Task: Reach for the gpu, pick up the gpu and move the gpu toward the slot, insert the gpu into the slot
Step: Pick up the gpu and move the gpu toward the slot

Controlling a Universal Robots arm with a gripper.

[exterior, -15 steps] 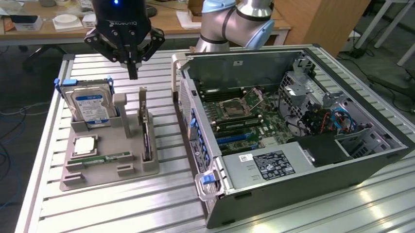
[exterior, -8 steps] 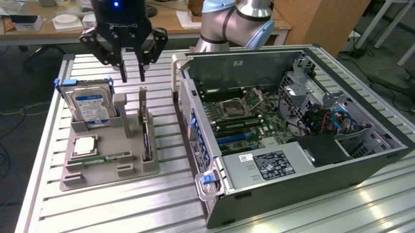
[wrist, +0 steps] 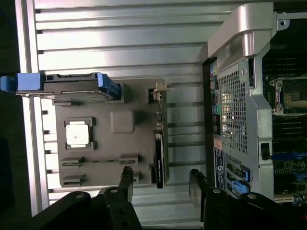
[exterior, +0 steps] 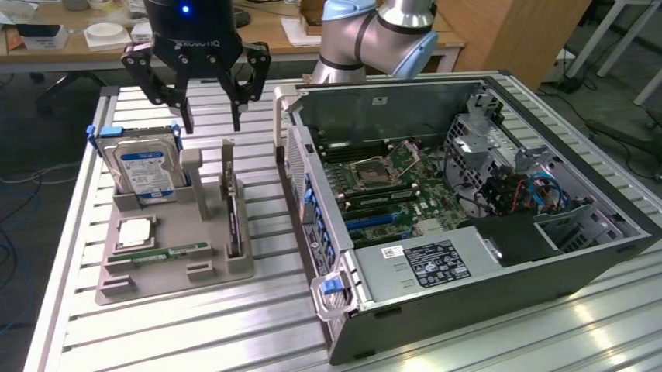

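Observation:
The gpu (exterior: 232,208) is a thin dark card standing on its edge in a grey holder tray (exterior: 170,275) on the slatted table, at the exterior view's left. From the wrist view it appears edge-on as the gpu (wrist: 159,146), with its metal bracket at one end. My gripper (exterior: 212,118) hangs open high above the tray, apart from the card, with nothing between its fingers. Seen from the wrist, the gripper (wrist: 161,184) straddles the line of the card's end. The slot (exterior: 374,221) is a blue connector on the green motherboard inside the open computer case.
A hard drive (exterior: 145,172) with a blue-white label stands in the tray beside the card. A square processor (exterior: 136,232) and a small memory stick (exterior: 170,253) lie lower in it. The open computer case (exterior: 579,256) stands close on the exterior view's right, its rear panel (wrist: 235,110) facing the tray.

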